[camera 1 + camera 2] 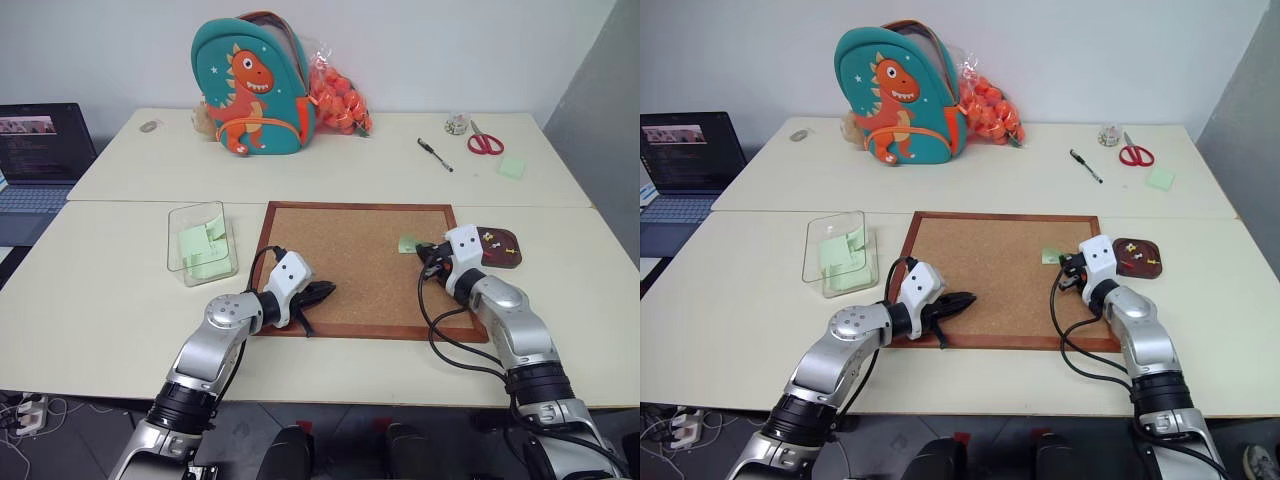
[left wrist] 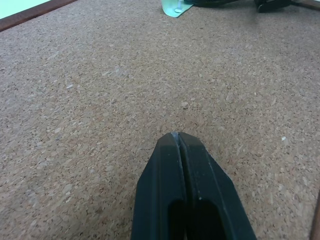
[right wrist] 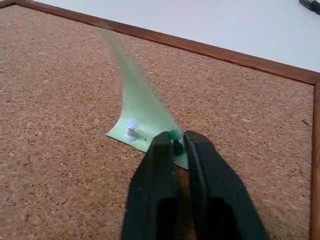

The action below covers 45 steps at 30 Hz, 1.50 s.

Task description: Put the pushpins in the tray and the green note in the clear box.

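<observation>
Right pincer (image 3: 175, 142), two black fingers, pinched on a green-headed pushpin (image 3: 173, 136) at the near corner of the small pale green paper note (image 3: 142, 107); we read this as the grip for pulling the pin, since the note cannot go to its box while pinned. In the head view the pincer sits right of centre, at the right end of the wood-framed corkboard (image 1: 340, 260).

Second pin, white-headed pushpin (image 3: 131, 128), stands upright in the note's other near corner. The note's far edge curls up off the cork, held down only along the pinned side.

Left pincer (image 1: 318, 293), lower centre of the head view, fingers pressed together on nothing, tips low over bare cork near the board's lower frame; we judge it parked clear of the work.

Small glossy dark brown oblong tray (image 1: 500, 247), right of the board's upper right corner, just beyond the right pincer; it already holds a few small pins, so close placement keeps each carry short.

Clear plastic box with rounded corners (image 1: 200, 240), left of the board on the cream tabletop (image 1: 100, 280); pale green sheets lie inside.

Far tabletop, upper frame: teal backpack with orange dinosaur (image 1: 255, 85), bag of orange balls (image 1: 340, 100), black pen (image 1: 435, 154), red-handled scissors (image 1: 486, 142), pale green block of notes (image 1: 512, 167), open laptop (image 1: 40, 150) at far left.

Writing: we can read none.
</observation>
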{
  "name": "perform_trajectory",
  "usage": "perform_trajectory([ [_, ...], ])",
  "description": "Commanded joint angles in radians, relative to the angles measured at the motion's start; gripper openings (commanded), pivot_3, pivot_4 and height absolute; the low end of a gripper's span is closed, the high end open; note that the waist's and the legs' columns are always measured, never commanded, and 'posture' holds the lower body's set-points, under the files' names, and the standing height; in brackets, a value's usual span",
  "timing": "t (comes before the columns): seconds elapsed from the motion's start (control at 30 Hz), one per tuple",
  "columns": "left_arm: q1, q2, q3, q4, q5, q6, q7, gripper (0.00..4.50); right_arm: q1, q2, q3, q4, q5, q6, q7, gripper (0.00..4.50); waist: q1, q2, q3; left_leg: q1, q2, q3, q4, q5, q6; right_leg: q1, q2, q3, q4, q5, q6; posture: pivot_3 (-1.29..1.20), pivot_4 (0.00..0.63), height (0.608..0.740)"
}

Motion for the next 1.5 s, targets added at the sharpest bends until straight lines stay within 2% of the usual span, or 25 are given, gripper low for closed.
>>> perform_trajectory([
  [0.03,0.041,0.012,-0.040,0.022,0.014,0.037,-0.018,0.00,-0.020,0.001,-0.023,-0.020,0.004,-0.021,0.001,0.02,0.000,0.000,0.000,0.000,0.000,0.000,0.000,0.000,0.000,0.000,0.000,0.000,0.000,0.000,0.000,0.00,0.150,0.740],
  [0.4,0.046,0.015,-0.041,0.020,0.014,0.037,-0.020,0.00,-0.012,0.001,-0.019,-0.047,0.005,-0.035,0.008,0.02,0.000,0.000,0.000,0.000,0.000,0.000,0.000,0.000,0.000,0.000,0.000,0.000,0.000,0.000,0.000,0.00,0.150,0.740],
  [0.43,0.046,0.016,-0.041,0.021,0.014,0.037,-0.020,0.00,-0.014,0.001,-0.021,-0.049,0.004,-0.030,0.005,0.29,0.000,0.000,0.000,0.000,0.000,0.000,0.000,0.000,0.000,0.000,0.000,0.000,0.000,0.000,0.000,0.00,0.150,0.740],
  [0.73,0.046,0.016,-0.039,0.027,0.016,0.032,-0.020,0.00,0.011,-0.018,-0.024,-0.121,-0.014,0.020,-0.022,1.77,0.000,0.000,0.000,0.000,0.000,0.000,0.000,0.000,0.000,0.000,0.000,0.000,0.000,0.000,0.000,0.00,0.150,0.740],
  [1.1,0.047,0.015,-0.042,0.028,0.016,0.031,-0.022,0.00,0.113,-0.074,0.001,-0.354,0.038,0.173,0.057,1.77,0.000,0.000,0.000,0.000,0.000,0.000,0.000,0.000,0.000,0.000,0.000,0.000,0.000,0.000,0.000,0.00,0.150,0.740],
  [1.5,0.040,0.012,-0.044,0.034,0.017,0.030,-0.021,0.00,-0.010,-0.052,0.011,-0.147,-0.016,0.086,0.045,1.77,0.000,0.000,0.000,0.000,0.000,0.000,0.000,0.000,0.000,0.000,0.000,0.000,0.000,0.000,0.000,0.00,0.150,0.740],
])
